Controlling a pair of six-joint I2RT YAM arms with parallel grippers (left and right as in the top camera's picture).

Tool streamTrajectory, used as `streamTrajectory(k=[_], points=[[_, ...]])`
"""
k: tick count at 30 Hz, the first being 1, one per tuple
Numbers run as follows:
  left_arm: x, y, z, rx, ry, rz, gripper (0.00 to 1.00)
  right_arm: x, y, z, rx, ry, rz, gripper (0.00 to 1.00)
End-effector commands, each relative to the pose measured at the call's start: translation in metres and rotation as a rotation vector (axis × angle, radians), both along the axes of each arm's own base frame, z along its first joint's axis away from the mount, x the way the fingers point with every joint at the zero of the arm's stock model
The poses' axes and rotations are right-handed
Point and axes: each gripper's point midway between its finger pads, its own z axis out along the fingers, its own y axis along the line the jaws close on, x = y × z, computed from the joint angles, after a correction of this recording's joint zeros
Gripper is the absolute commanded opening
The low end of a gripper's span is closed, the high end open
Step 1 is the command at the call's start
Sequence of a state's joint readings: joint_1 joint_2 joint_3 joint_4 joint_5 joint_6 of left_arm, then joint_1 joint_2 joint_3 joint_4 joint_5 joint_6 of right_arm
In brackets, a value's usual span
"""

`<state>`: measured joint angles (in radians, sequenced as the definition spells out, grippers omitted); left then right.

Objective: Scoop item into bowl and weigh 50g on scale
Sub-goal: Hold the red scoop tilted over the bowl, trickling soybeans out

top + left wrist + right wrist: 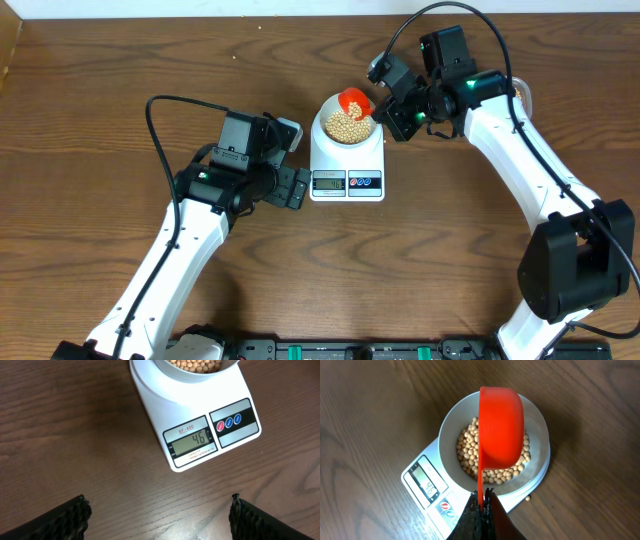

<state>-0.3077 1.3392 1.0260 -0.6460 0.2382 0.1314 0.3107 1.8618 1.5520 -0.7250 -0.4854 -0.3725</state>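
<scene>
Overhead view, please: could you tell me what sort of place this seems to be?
Probably a robotics lab bench, not a kitchen: the left arm and right arm stand at a bare wood-grain table, working over a digital kitchen scale carrying a bowl of soybeans.

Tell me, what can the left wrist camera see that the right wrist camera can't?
Only left wrist: the open left gripper and a clear 46 on the flat white rectangular digital scale. Only right wrist: the right gripper shut on a red-orange plastic scoop tipped over the small round white bowl. Both: scale, bowl, and small round tan beans inside it.
</scene>
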Motion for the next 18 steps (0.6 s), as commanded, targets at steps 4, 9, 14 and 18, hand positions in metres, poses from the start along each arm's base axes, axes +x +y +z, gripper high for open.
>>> streamTrajectory(k=[4,9,14,18], points=[[-0.0009,0.0000,-0.0019,-0.004,0.007,-0.003,0.91,-0.0013,0.0061,0.0185,0.048,0.004,-0.022,0.01],[-0.0009,0.0000,-0.0019,-0.004,0.007,-0.003,0.91,-0.0013,0.0061,0.0185,0.048,0.003,-0.022,0.01],[-0.0009,0.0000,-0.0019,-0.004,0.007,-0.003,0.91,-0.0012,0.0062,0.0183,0.036,-0.020,0.006,0.01],[-0.0010,0.0000,-0.0019,-0.004,0.007,-0.003,0.91,0.0008,0.0057,0.0173,0.004,-0.058,0.033,0.01]])
